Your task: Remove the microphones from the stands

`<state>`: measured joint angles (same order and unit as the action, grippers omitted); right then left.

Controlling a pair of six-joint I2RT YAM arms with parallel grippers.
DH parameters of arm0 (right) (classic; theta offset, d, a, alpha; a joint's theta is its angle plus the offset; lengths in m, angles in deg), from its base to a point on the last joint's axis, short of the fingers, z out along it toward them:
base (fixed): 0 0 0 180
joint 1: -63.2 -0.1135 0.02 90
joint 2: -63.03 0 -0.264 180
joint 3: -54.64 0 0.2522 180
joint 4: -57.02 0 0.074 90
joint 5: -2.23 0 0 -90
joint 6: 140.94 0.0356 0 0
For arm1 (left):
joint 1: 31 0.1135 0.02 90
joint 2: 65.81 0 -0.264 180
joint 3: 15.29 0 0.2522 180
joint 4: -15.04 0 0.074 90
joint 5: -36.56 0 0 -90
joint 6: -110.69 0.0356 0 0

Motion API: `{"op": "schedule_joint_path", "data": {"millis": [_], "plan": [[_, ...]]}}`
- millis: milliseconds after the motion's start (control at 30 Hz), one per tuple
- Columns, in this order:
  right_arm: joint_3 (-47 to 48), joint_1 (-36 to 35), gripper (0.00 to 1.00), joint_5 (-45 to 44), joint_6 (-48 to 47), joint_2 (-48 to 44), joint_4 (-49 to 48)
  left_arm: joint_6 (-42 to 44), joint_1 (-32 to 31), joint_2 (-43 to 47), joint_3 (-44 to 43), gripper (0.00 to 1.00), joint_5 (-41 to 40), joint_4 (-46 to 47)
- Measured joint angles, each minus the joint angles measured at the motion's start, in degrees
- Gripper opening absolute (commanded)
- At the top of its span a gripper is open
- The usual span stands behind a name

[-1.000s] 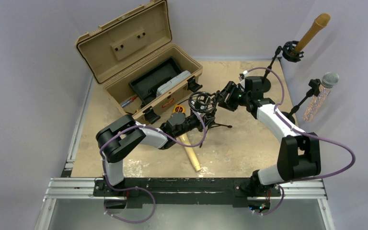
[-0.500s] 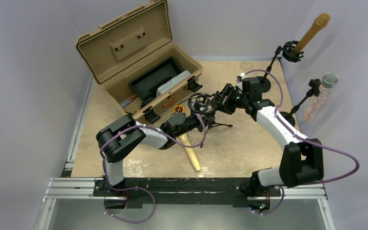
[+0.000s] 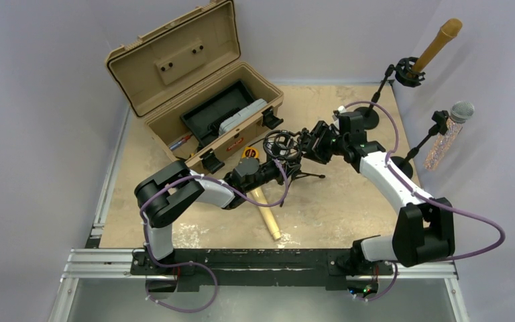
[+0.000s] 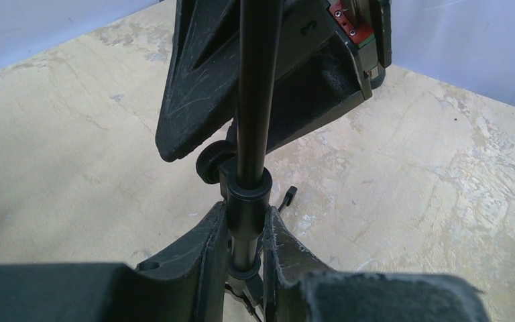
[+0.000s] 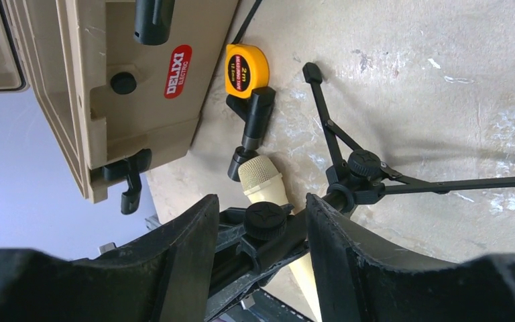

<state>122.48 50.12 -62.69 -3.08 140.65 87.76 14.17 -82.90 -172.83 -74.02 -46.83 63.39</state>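
Overhead, my two arms meet at a small tripod stand (image 3: 283,146) in the middle of the sandy surface (image 3: 335,208). My left fingers (image 4: 201,248) are closed narrow on the stand's upright pole, one on each side, just above the legs. My right fingers (image 5: 181,255) sit at the stand's top from the right side. They are spread apart and straddle the knob of the ring mount, and I cannot tell whether they touch it.

The cream microphone (image 3: 268,216) is out of the stand. It lies flat on the surface under my left forearm, head toward the toolbox and the tape measure and tail close to the near edge.

An open toolbox (image 3: 194,87) fills the far left corner, with a yellow tape measure (image 5: 245,67) just beside its front wall. The widest open stretch of surface is to the right of the stand, toward my right arm.
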Motion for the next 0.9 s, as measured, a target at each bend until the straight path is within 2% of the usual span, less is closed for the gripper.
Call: {"op": "schedule_joint_path", "data": {"millis": [167,333,533,900], "plan": [[0.0,0.0,0.41,-0.2,-0.2,0.0,1.0,0.0,0.0,0.0,0.1,0.00,0.0,0.2],[-0.1,-0.1,0.37,0.2,0.1,-0.9,2.1,0.0,0.0,0.0,0.1,0.00,0.0,0.2],[-0.3,-0.1,0.24,0.3,0.1,-2.5,2.6,-0.2,0.0,0.0,0.1,0.00,0.0,0.2],[-4.4,0.4,0.26,2.1,1.8,-3.5,-2.8,-0.3,0.0,0.0,0.2,0.00,-0.1,0.3]]}}
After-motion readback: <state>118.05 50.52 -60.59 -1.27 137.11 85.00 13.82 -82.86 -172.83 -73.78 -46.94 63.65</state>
